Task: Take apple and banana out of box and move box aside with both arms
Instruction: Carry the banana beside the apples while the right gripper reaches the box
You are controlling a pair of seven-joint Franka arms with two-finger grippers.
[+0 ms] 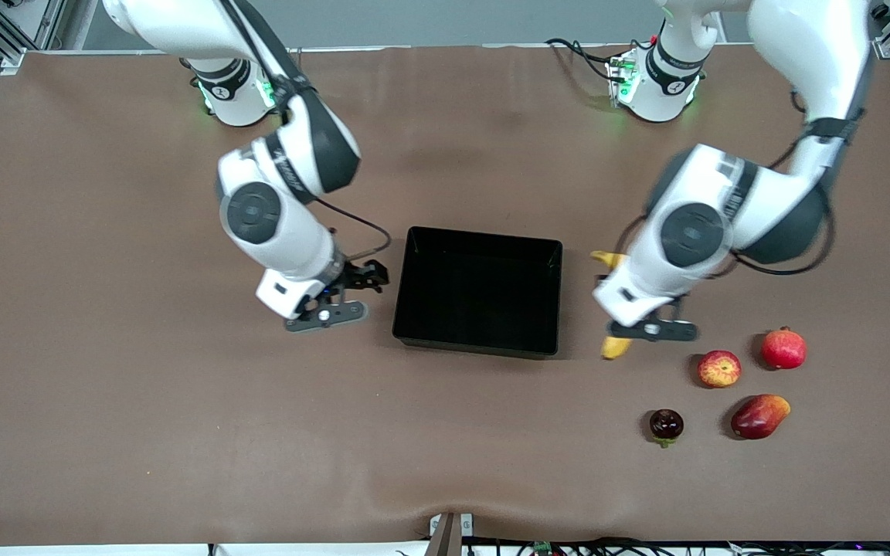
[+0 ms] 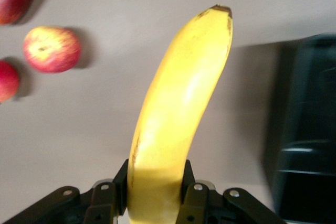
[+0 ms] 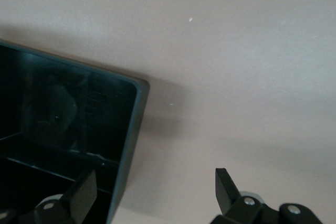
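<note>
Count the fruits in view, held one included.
5. Banana in the left gripper, beside the box. On the table near its left-arm end: apple, red crowned fruit, mango, maroon fruit.

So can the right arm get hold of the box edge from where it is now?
Probably yes, once lowered: the right claw is open, its fingers well above the table beside the box, with nothing between them.

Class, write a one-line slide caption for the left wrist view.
Left end effector shut on the banana, with the apple and the black box on the table.
</note>
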